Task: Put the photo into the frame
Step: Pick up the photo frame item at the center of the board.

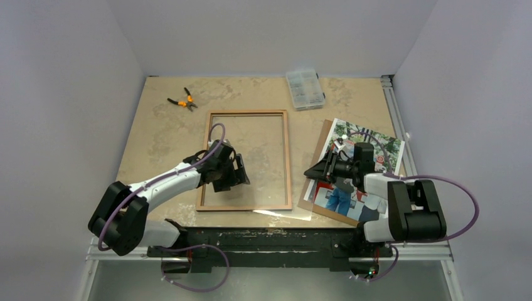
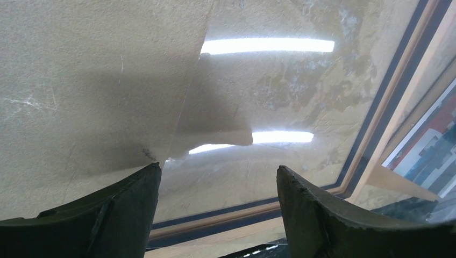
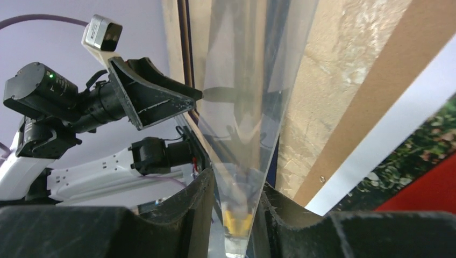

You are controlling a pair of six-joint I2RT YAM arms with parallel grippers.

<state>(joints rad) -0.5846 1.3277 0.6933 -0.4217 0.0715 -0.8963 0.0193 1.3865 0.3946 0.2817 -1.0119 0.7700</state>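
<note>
Worktop (image 1: pixel 163 138) seen from above carries the frame (image 1: pixel 248 112) flat near its middle, light wood face up. The left gripper (image 1: pixel 241 174) hangs over the frame's left part. The right gripper (image 1: pixel 310 172) reaches leftwards, just beside the frame's right rail. A strip of the clear pane (image 1: pixel 285 214) shows past the frame's near right corner. The photo (image 1: pixel 370 147) lies picture side up on a brown board (image 1: pixel 324 139) to the right of the frame, partly under the right arm. Orange-handled pliers (image 1: pixel 182 100) and a clear compartment box (image 1: pixel 305 89) sit near the far edge. In the left wrist view, the left gripper's fingers (image 2: pixel 134 204) stand wide apart and hold nothing. Below them the pane's edge crosses bare worktop, and the glass reflects ceiling lights. A frame rail (image 2: pixel 384 134) with a dark blue stripe runs along the right side, with the photo beyond it. In the right wrist view, the right gripper's fingers (image 3: pixel 199 199) are pinched almost together on the edge of the pane, which rises away from them. The left gripper is in sight to the left, and the board and photo are to the right.
</note>
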